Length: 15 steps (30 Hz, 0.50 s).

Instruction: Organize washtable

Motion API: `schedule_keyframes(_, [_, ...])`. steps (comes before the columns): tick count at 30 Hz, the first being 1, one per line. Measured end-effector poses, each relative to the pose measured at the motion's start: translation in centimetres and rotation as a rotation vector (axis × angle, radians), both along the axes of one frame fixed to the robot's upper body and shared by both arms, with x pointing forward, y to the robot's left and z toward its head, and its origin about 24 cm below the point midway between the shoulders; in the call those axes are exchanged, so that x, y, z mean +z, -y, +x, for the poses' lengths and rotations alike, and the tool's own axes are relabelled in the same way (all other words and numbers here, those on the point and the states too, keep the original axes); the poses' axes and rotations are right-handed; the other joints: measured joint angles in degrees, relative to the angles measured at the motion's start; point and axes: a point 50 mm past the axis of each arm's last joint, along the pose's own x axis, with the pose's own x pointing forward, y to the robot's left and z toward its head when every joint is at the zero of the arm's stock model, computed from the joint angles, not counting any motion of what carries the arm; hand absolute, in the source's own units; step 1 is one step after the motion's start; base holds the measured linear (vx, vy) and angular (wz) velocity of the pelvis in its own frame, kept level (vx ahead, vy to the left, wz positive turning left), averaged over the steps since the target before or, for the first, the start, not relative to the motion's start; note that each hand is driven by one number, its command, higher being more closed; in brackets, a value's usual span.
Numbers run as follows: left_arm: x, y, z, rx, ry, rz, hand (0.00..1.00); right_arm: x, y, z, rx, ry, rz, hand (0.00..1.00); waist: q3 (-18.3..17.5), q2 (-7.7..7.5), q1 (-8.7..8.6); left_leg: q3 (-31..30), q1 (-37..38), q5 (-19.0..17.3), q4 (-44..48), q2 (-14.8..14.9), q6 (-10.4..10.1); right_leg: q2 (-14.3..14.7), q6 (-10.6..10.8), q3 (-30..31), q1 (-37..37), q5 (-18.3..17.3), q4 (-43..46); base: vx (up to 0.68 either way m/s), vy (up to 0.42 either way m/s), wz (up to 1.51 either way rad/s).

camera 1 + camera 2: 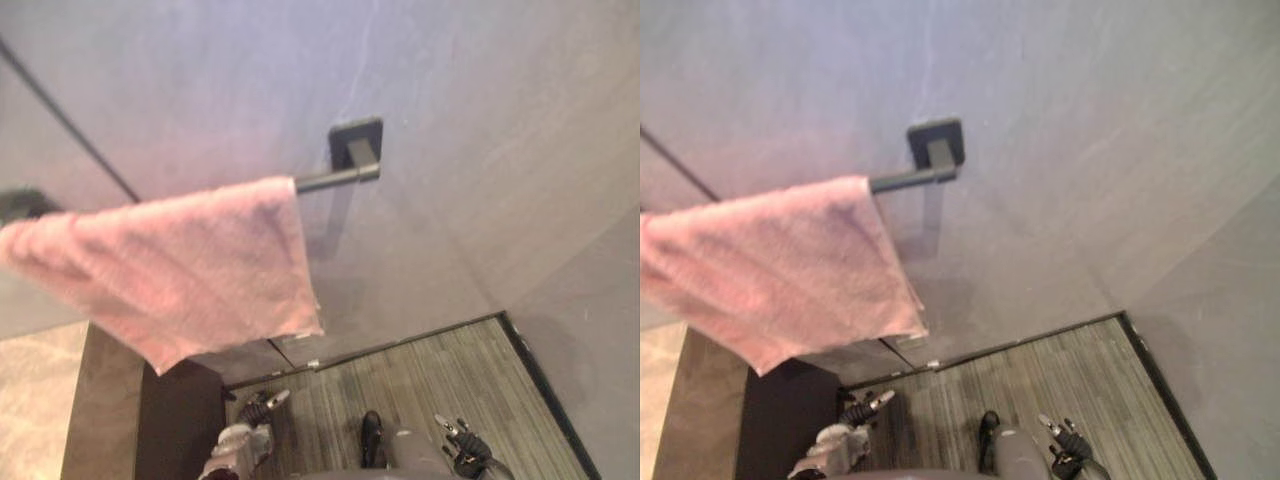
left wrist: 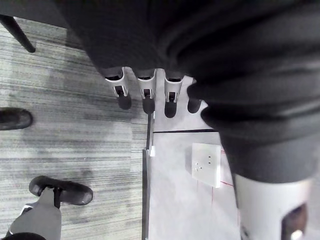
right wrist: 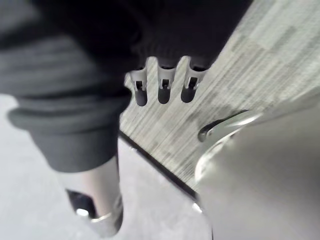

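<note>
L hand (image 1: 252,412) & R hand (image 1: 468,452) low, fingers relaxed, apart, pink towel (image 1: 170,265) over wall rail (image 1: 338,178)

A pink towel (image 1: 170,265) drapes the dark towel bar (image 1: 335,179), left of its square bracket (image 1: 357,145); left hand (image 1: 255,410) and right hand (image 1: 466,447) hang near, over striped floor (image 1: 430,370).

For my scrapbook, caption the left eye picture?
Pink towel hangs over a dark rail; left hand and right hand open below.
</note>
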Motion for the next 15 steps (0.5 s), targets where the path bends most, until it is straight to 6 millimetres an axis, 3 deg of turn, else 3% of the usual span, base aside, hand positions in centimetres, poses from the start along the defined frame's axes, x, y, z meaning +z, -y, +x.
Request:
schedule_keyframes(3, [-0.5,0.8,-1.3,-0.005,-0.034,-0.013,0.00,2.6,-0.9,3.3,0.170,0.175,-0.066,0.00,-0.1,-0.26,0.83,-1.0,-1.3,1.0,-2.5,0.3,-0.7,0.5,0.3,-0.5,5.0,0.2,-4.3,0.13,-0.074,0.11])
schedule_keyframes(5, [-0.7,1.2,-2.0,0.000,-0.047,-0.026,0.00,5.0,-1.0,5.3,0.235,0.318,-0.113,0.00,-1.3,0.37,1.38,-1.2,-5.0,5.9,-3.4,0.4,-0.1,1.3,1.1,-0.8,6.6,1.6,-8.1,0.05,0.009,0.08])
schedule_keyframes(7, [-0.9,0.9,-3.0,0.007,-0.068,-0.019,0.00,7.6,-1.3,6.9,0.253,0.461,-0.137,0.00,-2.6,0.04,1.49,-1.7,-6.4,7.8,-4.6,0.2,-0.3,1.6,2.3,-1.6,8.2,2.8,-11.9,0.07,0.053,0.23])
schedule_keyframes(11, [-1.1,-0.3,-4.0,0.034,-0.089,0.007,0.00,10.4,-2.2,7.9,0.303,0.624,-0.158,0.00,-4.2,-1.77,1.63,-2.3,-5.9,8.8,-8.2,-0.5,0.5,1.6,3.5,-1.7,9.7,5.1,-16.3,0.06,0.099,0.11])
schedule_keyframes(15, [-1.1,-0.9,-4.5,0.021,-0.106,0.030,0.00,10.0,-3.0,7.5,0.309,0.614,-0.131,0.00,-4.7,-2.49,1.77,-2.4,-4.5,8.8,-9.0,-1.4,0.5,1.3,4.2,-1.6,12.4,6.6,-19.8,0.06,0.100,0.03])
